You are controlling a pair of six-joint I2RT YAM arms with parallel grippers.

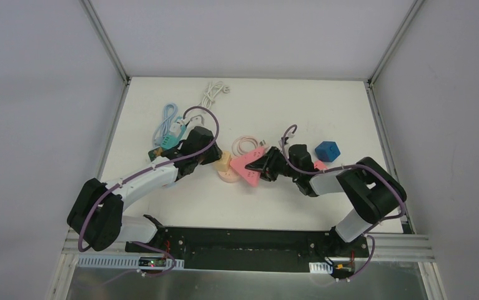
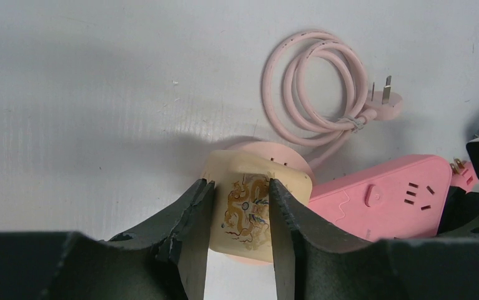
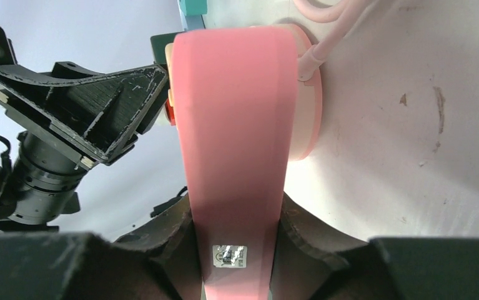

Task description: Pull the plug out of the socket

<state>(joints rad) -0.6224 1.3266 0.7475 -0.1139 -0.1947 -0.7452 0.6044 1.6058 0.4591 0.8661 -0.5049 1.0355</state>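
A cream plug with a gold dragon print (image 2: 249, 209) sits on a round, pale pink socket beside the pink socket strip (image 2: 386, 197). My left gripper (image 2: 240, 187) is part open around the plug, one finger on each side. In the top view the plug (image 1: 224, 161) lies just left of the strip (image 1: 247, 165), with my left gripper (image 1: 213, 156) on it. My right gripper (image 3: 235, 219) is shut on the strip's body (image 3: 237, 125), and in the top view it (image 1: 266, 166) holds the strip's right end. The round socket's coiled pink cable (image 2: 315, 87) lies behind it.
A blue cube (image 1: 327, 150) sits right of the right wrist. Teal and blue adapters with a blue cable (image 1: 169, 128) lie behind the left gripper. A white cable (image 1: 213, 92) lies near the back wall. Frame rails bound the table on both sides.
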